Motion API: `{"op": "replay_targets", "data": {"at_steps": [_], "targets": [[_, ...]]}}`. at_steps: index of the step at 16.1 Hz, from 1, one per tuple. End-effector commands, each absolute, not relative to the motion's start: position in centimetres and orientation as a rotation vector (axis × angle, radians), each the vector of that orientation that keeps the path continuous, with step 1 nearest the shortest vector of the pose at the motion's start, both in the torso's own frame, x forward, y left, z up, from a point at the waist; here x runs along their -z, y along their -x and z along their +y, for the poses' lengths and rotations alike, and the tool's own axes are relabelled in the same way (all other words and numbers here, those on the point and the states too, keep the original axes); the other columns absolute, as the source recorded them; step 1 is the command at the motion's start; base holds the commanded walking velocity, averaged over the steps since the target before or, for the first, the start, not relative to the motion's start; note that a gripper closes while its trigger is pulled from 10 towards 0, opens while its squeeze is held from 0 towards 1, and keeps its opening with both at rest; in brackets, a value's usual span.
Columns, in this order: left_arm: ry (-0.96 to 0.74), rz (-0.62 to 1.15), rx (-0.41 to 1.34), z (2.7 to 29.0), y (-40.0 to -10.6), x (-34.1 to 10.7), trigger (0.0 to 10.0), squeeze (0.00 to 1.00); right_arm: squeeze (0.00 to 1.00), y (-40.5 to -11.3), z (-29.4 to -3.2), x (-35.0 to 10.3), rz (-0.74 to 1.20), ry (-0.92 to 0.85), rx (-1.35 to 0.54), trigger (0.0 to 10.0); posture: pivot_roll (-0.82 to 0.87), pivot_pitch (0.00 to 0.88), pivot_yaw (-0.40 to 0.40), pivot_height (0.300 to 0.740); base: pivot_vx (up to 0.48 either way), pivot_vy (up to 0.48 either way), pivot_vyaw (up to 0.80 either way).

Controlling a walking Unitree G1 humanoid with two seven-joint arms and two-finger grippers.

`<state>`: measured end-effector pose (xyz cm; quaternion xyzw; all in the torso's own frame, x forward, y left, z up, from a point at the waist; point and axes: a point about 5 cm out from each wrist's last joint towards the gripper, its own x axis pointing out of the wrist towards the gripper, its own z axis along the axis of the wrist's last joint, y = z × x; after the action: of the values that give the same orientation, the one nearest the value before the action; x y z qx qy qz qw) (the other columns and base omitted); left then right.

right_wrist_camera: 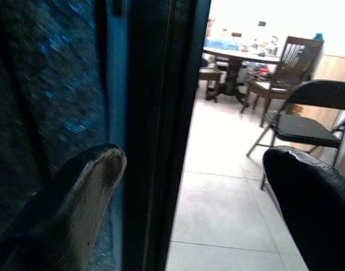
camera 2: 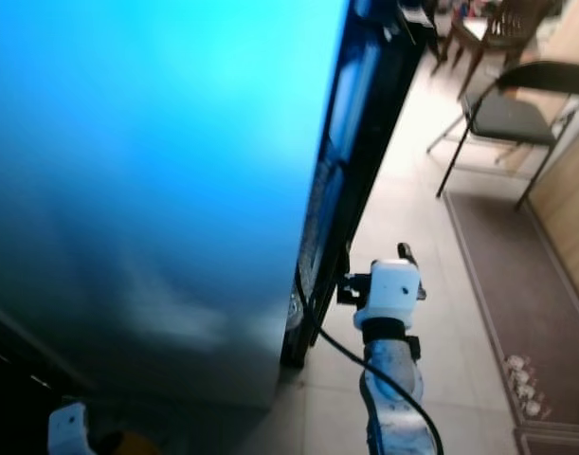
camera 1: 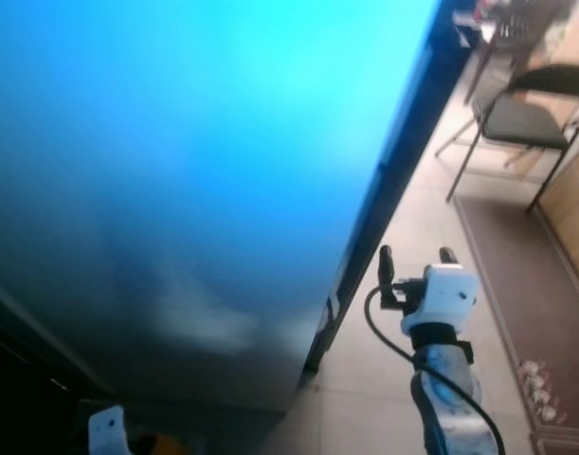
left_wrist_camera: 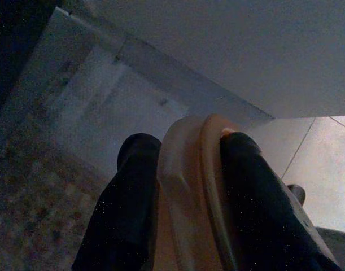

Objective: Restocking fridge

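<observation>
The fridge's big blue door (camera 1: pixel 194 142) takes up the left and middle of the head views, and its dark edge (camera 1: pixel 393 171) runs down toward the floor. My right gripper (camera 1: pixel 417 258) is open and held just right of that edge, low over the tiles. In the right wrist view its fingers (right_wrist_camera: pixel 87 186) straddle the door edge (right_wrist_camera: pixel 155 135) with nothing between them. My left gripper (left_wrist_camera: pixel 186 164) is shut on a tan-orange rounded item (left_wrist_camera: pixel 189 197), low at the bottom left beside the fridge. A bit of that orange item (camera 1: pixel 161 444) shows in the head view.
A black folding chair (camera 1: pixel 531 118) stands on the tiles at the right. A brown rug (camera 1: pixel 540 303) lies along a wooden cabinet (camera 1: pixel 573 209). A dining table (right_wrist_camera: pixel 240 53) with wooden chairs sits farther back. Pale tile floor (camera 1: pixel 412 218) runs beside the fridge.
</observation>
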<state>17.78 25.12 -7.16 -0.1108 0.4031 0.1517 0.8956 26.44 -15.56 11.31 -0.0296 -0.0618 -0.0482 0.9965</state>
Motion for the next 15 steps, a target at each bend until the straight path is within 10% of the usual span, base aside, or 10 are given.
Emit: {"op": "replay_targets", "data": {"at_steps": [1, 15], "targets": [[0.218, 0.867, -0.311, 25.2, -17.0, 7.5, 10.0, 0.0, 0.0, -26.4, -15.5, -11.7, -0.136, 0.05, 0.099, 10.0, -0.17, 0.124, -0.009, 0.74, 0.0, 0.386, 0.0], [0.226, 0.847, -0.301, 25.2, -17.5, 7.3, 10.0, 0.0, 0.0, -26.9, -19.9, -11.5, -0.114, 0.018, 0.326, 10.0, -0.17, 0.114, -0.006, 0.74, 0.0, 0.0, 0.0]]}}
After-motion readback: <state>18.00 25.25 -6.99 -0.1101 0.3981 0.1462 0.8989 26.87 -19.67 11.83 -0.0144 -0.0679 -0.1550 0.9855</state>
